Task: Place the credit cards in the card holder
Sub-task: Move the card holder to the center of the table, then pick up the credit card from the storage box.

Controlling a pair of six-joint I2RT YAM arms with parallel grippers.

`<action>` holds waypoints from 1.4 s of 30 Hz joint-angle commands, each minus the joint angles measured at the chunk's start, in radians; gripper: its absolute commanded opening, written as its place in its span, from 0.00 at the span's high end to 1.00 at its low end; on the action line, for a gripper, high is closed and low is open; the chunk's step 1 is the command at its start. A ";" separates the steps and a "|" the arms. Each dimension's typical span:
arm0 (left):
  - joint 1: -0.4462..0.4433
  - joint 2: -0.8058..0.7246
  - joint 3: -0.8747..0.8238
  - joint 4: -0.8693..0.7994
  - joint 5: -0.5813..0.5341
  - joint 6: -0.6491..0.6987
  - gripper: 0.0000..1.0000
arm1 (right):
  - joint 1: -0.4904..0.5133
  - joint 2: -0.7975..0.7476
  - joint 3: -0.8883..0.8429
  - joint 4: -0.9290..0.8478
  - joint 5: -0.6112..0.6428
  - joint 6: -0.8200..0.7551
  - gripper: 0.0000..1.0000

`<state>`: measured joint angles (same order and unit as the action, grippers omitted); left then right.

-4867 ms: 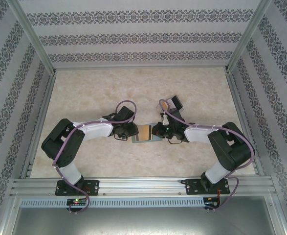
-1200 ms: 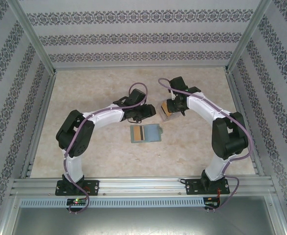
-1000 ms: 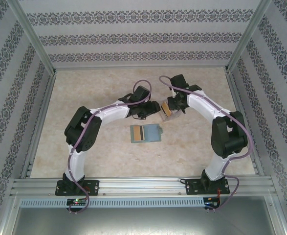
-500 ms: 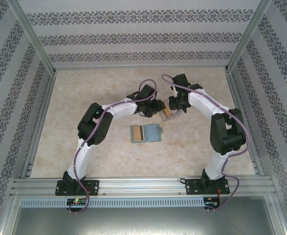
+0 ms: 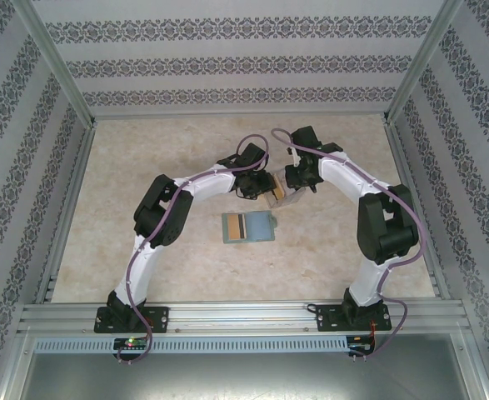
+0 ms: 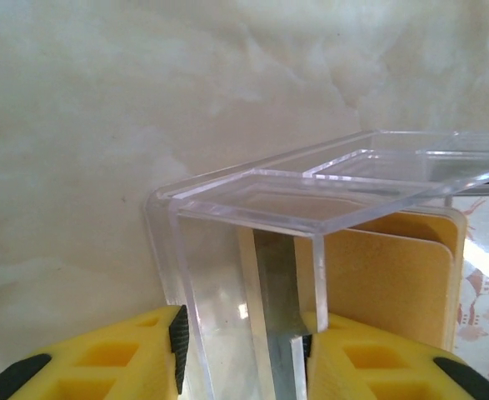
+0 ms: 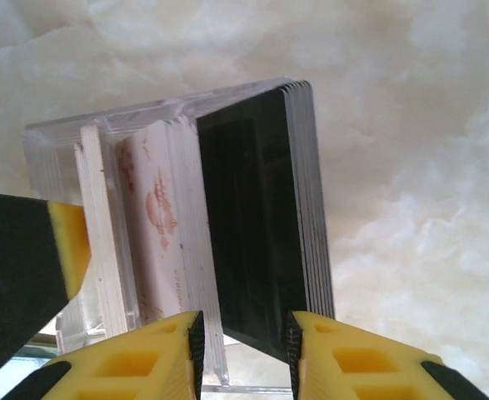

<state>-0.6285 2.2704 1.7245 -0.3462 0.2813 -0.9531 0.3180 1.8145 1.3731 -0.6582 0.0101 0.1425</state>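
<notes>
The card holder (image 5: 261, 227) lies open on the table, with an orange credit card (image 5: 235, 227) bearing a dark stripe on its left half. Behind it a clear plastic box (image 5: 276, 194) of credit cards stands on the table between both grippers. My left gripper (image 5: 263, 187) is shut on one end of the box (image 6: 252, 200), pads against its walls (image 6: 242, 354); an orange card (image 6: 394, 267) shows behind. My right gripper (image 5: 291, 180) is part open over the box (image 7: 61, 142) and its card stack (image 7: 244, 342), with a black card (image 7: 252, 225) at the front.
Aluminium frame rails run along the left (image 5: 69, 208), right (image 5: 411, 200) and near (image 5: 244, 317) edges of the marbled tabletop, with patterned walls behind them. Both arms arch over the table's middle, just behind the card holder.
The left arm reached right to the box under the right gripper, and its jaws took hold of the box's end. The right arm rose and moved over the box. The card holder stayed put.
</notes>
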 commanded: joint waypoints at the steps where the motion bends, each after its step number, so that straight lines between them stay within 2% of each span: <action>1: -0.001 -0.028 -0.009 -0.103 -0.049 0.060 0.60 | 0.030 0.033 0.046 -0.016 0.012 -0.026 0.67; 10: -0.001 -0.054 -0.060 -0.033 -0.032 0.047 0.60 | 0.057 0.099 0.084 -0.005 0.103 -0.031 0.66; 18: -0.001 -0.062 -0.092 0.015 -0.015 0.027 0.60 | 0.080 0.154 0.090 -0.004 0.109 -0.056 0.66; 30: 0.006 -0.084 -0.126 0.040 -0.024 0.016 0.61 | 0.133 0.151 0.077 0.012 0.337 -0.072 0.70; 42: 0.009 -0.092 -0.147 0.061 -0.013 0.005 0.61 | 0.137 0.116 0.081 0.016 0.356 -0.073 0.70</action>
<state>-0.6266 2.2086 1.6005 -0.2432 0.2768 -0.9504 0.4545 1.9511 1.4559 -0.6285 0.2752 0.0921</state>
